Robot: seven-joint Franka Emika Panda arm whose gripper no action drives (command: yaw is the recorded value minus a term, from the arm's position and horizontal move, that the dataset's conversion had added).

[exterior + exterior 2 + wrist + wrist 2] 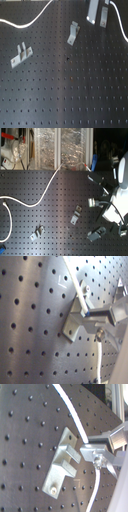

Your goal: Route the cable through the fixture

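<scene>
My claw (100, 454) was clenched on the cable (75, 419), its grey fingers (95, 450) pinching the white cord just beside a metal clip (62, 464) in both wrist views. From the pinch, the cord ran up toward the upper left of the second wrist view and hung down toward its lower edge. In the first wrist view the clip (75, 318) sat at mid-frame with the cord (75, 281) passing to the right of it.

In the first exterior view the cable (30, 22) arced across the upper left, and another stretch dropped near the right edge. The claw (97, 12) showed at the top edge, just beside a third clip. Two clips lay apart on the counter (65, 95): one at mid-left (20, 55), one upper centre (73, 32). The lower half of the perforated black board lay open.

In the second exterior view the cable (42, 195) curved from the left edge up to the board's far edge, and my arm (117, 198) stood at the right.
</scene>
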